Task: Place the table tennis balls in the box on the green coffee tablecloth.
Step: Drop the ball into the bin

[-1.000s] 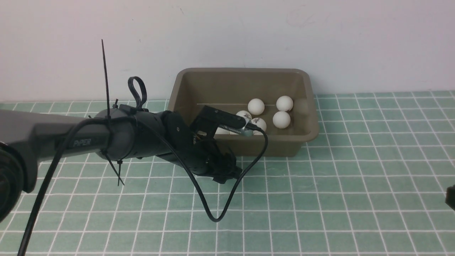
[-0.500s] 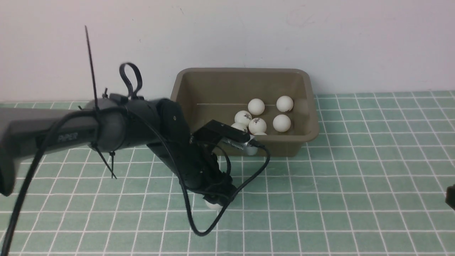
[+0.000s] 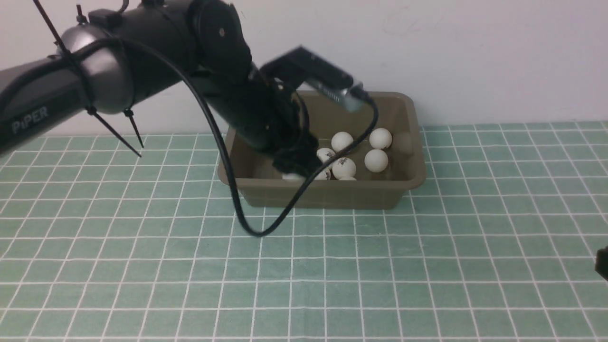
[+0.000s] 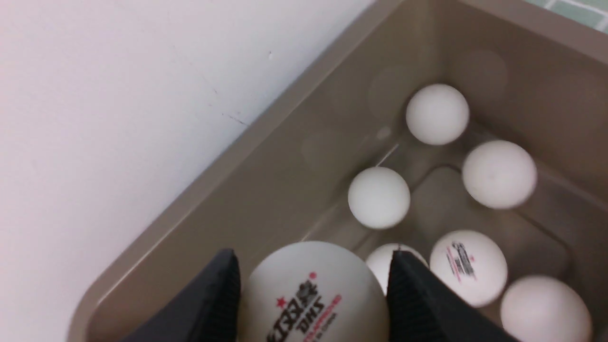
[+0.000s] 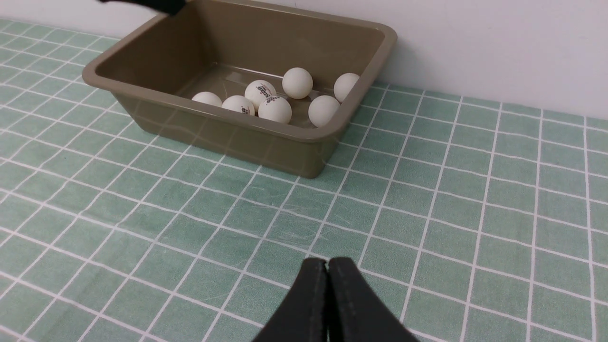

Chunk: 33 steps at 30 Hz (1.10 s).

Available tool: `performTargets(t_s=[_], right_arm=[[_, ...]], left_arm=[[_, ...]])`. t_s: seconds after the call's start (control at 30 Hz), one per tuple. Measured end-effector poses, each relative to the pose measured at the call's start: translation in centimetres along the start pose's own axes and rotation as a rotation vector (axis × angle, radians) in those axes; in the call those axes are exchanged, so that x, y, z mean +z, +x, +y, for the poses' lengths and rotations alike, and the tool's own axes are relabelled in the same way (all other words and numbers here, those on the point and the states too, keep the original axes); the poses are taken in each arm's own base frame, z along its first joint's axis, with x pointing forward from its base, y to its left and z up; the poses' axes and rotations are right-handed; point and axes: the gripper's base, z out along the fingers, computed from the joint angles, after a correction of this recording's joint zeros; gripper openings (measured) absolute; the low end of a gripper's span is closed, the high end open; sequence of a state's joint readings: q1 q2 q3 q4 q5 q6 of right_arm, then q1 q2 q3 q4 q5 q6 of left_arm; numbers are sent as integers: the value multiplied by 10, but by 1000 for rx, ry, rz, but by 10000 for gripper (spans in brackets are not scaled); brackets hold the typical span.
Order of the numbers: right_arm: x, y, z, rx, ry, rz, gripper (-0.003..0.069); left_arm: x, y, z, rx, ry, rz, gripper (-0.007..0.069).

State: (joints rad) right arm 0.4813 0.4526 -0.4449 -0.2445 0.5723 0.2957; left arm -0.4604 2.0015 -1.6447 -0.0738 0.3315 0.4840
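box (image 3: 408, 137): olive-brown tub, rounded corners, rolled rim, upright against the wall on the cloth.
loose balls (image 5: 297, 82): white, some with dark print, clustered on the box floor toward its right end.
held ball (image 4: 313, 294): white, red and dark print, clamped in the left pincer (image 4: 311, 297) above the box's left part.
tablecloth (image 3: 427, 266): teal-green, white grid, flat.

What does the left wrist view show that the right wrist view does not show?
Only the left wrist view shows the left end effector gripping a printed ball above the box. Only the right wrist view shows the right end effector, shut and empty, over the green tablecloth, and the whole box from outside. Both views show the white balls lying inside the box and the white wall behind it.
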Motion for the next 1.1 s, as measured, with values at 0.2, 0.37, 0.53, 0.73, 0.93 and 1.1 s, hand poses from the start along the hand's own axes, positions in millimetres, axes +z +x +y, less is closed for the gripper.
performTargets(t_s=[0.2,0.37,0.53,0.73,0.93,1.1], right_arm=[[0,0,0,2,-1,0,-16],[0,0,0,3,-1,0,-16],[0,0,0,3,-1,0,-16],[0,0,0,7,-4,1,-16],[0,0,1,11,-6,2,-16],[0,0,1,12,-6,2,-16]], left_arm=[[31,19,-5,-132,-6,6,353],[34,30,9,-360,-31,22,353],[33,43,14,-450,-19,127,353],[32,50,12,-455,4,209,391],[31,53,12,-460,10,239,547],[20,35,20,-449,9,229,561]])
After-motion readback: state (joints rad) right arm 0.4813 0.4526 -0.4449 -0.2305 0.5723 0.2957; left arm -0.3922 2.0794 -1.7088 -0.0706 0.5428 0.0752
